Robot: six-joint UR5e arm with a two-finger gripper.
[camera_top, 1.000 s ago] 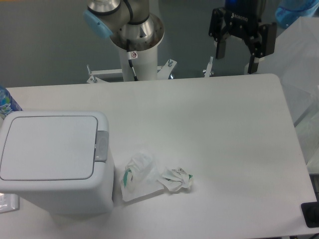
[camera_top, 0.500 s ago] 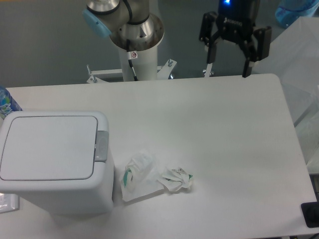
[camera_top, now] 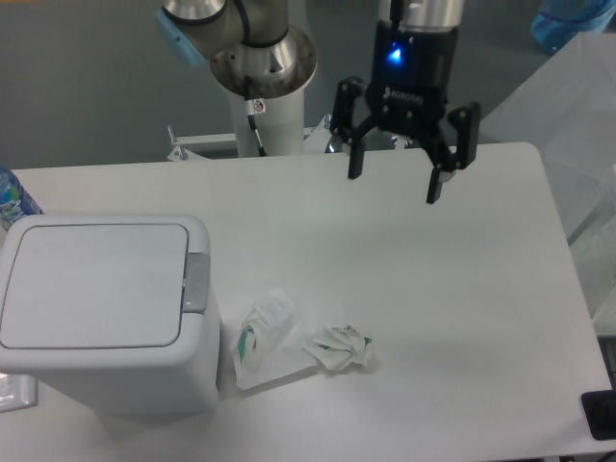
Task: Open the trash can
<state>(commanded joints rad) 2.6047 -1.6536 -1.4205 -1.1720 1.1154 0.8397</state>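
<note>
The white trash can (camera_top: 106, 313) stands at the table's front left with its flat lid (camera_top: 94, 284) closed. Its small grey push-button latch (camera_top: 197, 282) sits on the lid's right edge. My black gripper (camera_top: 394, 189) hangs open and empty above the back middle of the table, well to the right of and behind the can. Its two fingers point down and are spread wide.
Two crumpled white-green wrappers (camera_top: 299, 341) lie on the table just right of the can. The arm's base column (camera_top: 266, 94) stands behind the table's back edge. A blue-capped bottle (camera_top: 12, 202) shows at the left edge. Translucent plastic sheeting (camera_top: 582, 125) covers the right side.
The gripper has moved left and down from the back right corner to above the table's back middle, staying open. The can and wrappers have not moved.
</note>
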